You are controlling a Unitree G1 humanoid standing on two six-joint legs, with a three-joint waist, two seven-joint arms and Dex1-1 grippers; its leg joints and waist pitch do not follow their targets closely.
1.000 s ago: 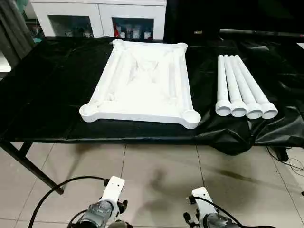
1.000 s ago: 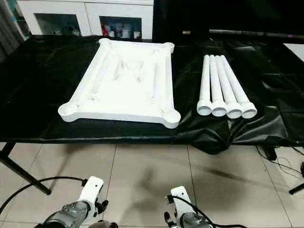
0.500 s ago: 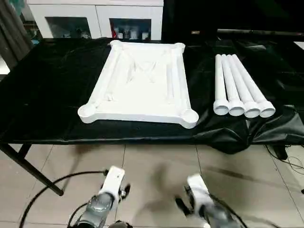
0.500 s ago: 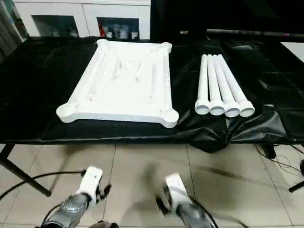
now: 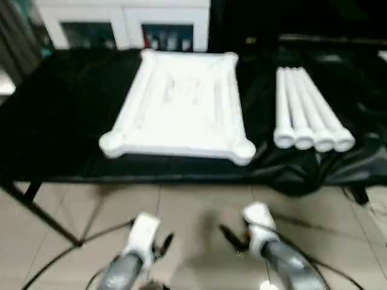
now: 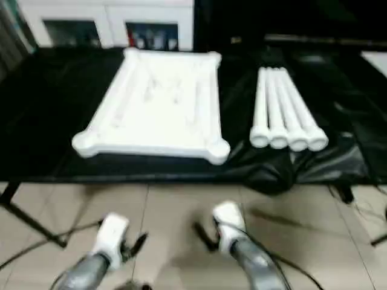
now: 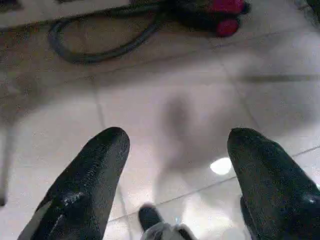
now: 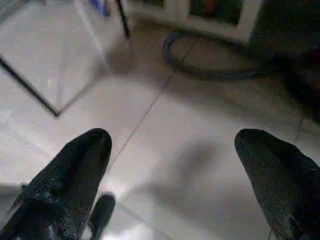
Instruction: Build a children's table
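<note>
No writing is legible. The white plastic rectangular tabletop [image 5: 181, 106] lies underside-up mid-table; four white tubular legs [image 5: 305, 112] lie toward the black cloth-covered table's [image 5: 66, 115] right edge. Left hand [image 7: 172, 150] and right hand [image 8: 172, 150] hang spread and empty over the tiled floor [image 7: 165, 100].

Black-draped work table [image 5: 66, 115] carries tabletop [image 5: 181, 106] and four legs [image 5: 305, 115].

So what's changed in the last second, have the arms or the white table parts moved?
The right gripper has risen and swung inward over the floor; the left gripper has risen too. Both are open and hold nothing. The white plastic tabletop and four white tubular legs haven't moved.
</note>
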